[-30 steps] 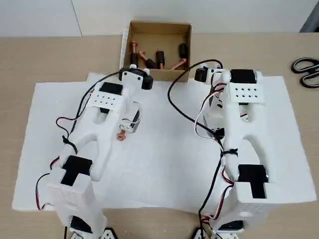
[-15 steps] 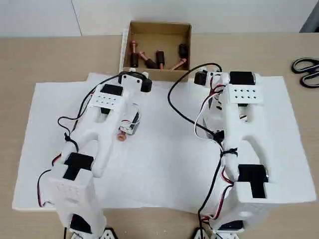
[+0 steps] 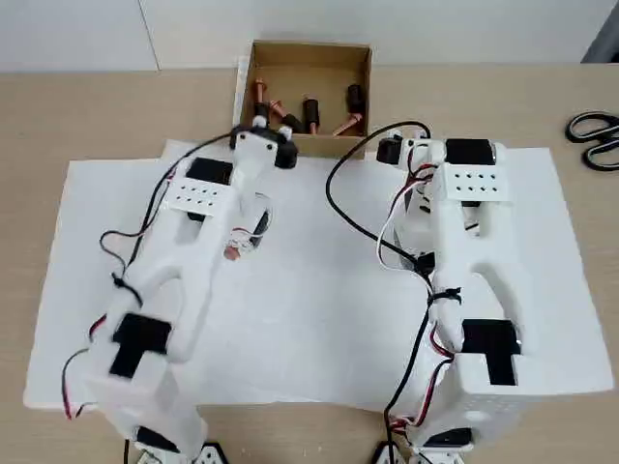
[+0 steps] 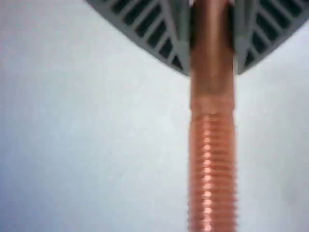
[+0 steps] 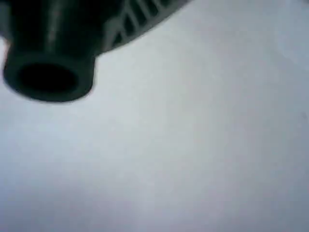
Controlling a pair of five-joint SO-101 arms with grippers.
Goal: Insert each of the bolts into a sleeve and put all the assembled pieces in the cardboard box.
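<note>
left gripper (image 4: 212,67): clenched on the bolt (image 4: 211,159); the smooth shank is pinched between its ribbed fingers (image 4: 145,24) and the threaded end pokes out free.
bolt, high view (image 3: 233,252): it hangs under the left arm (image 3: 193,242), just over the white sheet (image 3: 309,319), well apart from the right arm (image 3: 469,242).
right gripper (image 5: 63,19): grasping the black sleeve (image 5: 48,72); its open bore faces the camera with nothing in it.
box (image 3: 311,44): sits at the sheet's far edge, already holding several pieces (image 3: 311,114) (some lie crossed, so we can't count them exactly).
change: in the last second the left arm swings, its elbow going outward and its wrist nudging toward the box; the bolt rides along a little. The right arm hasn't budged.
meaning: we read this as the bolt lifted and carried, not yet mated, so the insert step is still open for this pair.
next: we judge the thread tip must line up with the bore, with the two grippers brought together.
risk: a tilted bolt could jam at the sleeve's rim.
other: scissors (image 3: 595,135) lie off the sheet, unused.
</note>
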